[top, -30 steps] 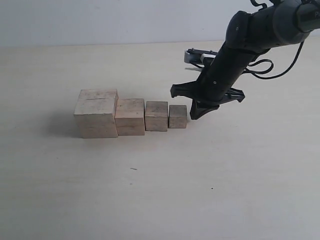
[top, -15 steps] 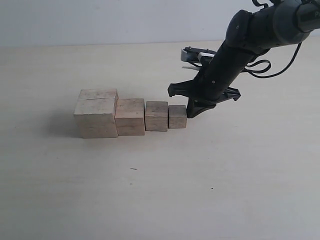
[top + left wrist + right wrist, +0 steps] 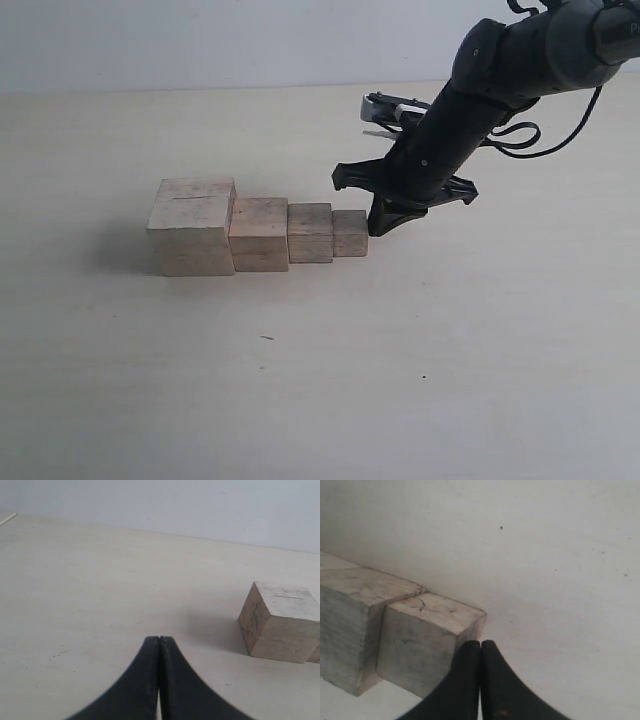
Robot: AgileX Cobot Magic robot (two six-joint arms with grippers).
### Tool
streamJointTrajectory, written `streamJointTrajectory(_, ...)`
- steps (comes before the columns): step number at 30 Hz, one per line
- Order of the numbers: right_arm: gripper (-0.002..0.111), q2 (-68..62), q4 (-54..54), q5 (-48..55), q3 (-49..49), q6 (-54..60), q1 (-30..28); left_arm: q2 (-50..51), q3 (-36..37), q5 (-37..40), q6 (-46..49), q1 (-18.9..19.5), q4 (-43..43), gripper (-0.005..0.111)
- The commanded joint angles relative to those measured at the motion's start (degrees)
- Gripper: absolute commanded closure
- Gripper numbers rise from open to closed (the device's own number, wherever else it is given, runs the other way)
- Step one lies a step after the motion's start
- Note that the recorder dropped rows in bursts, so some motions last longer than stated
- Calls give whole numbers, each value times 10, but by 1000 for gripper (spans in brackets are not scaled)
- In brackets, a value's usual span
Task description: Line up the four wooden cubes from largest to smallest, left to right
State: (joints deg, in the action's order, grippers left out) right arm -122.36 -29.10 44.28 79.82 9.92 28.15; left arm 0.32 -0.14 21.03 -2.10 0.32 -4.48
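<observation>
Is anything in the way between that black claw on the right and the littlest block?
Nothing visible is. The right gripper, shut, sits right at the smallest cube's free side, apparently touching it.

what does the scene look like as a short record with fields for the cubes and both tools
surface: pale table
row, left to right: largest cube, second cube, third cube, smallest cube
spacing: neighbours side by side, no gap visible
order: runs largest to smallest, as asked
right tool: shut, holding nothing, tip at the smallest cube's right face
left tool: shut, holding nothing, apart from the largest cube
</observation>
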Motion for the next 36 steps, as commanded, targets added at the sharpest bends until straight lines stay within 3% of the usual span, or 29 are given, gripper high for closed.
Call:
streamJointTrajectory(1, 108, 1, -11, 0, 1, 6, 2, -3, 1, -6, 1, -3, -5, 107)
streamJointTrajectory(7, 108, 4, 6, -1, 1, 6, 0, -3, 1, -6, 1, -3, -5, 107)
streamJointTrajectory(16, 108, 50, 133, -16, 1, -80, 0, -3, 1, -6, 1, -3, -5, 107)
streamJointTrajectory(22, 108, 60, 106, 30, -2, -84, 2, -3, 1, -6, 1, -3, -5, 107)
streamJointTrajectory(36, 108, 25, 64, 2, -23, -75, 5, -3, 1, -6, 1, -3, -5, 107)
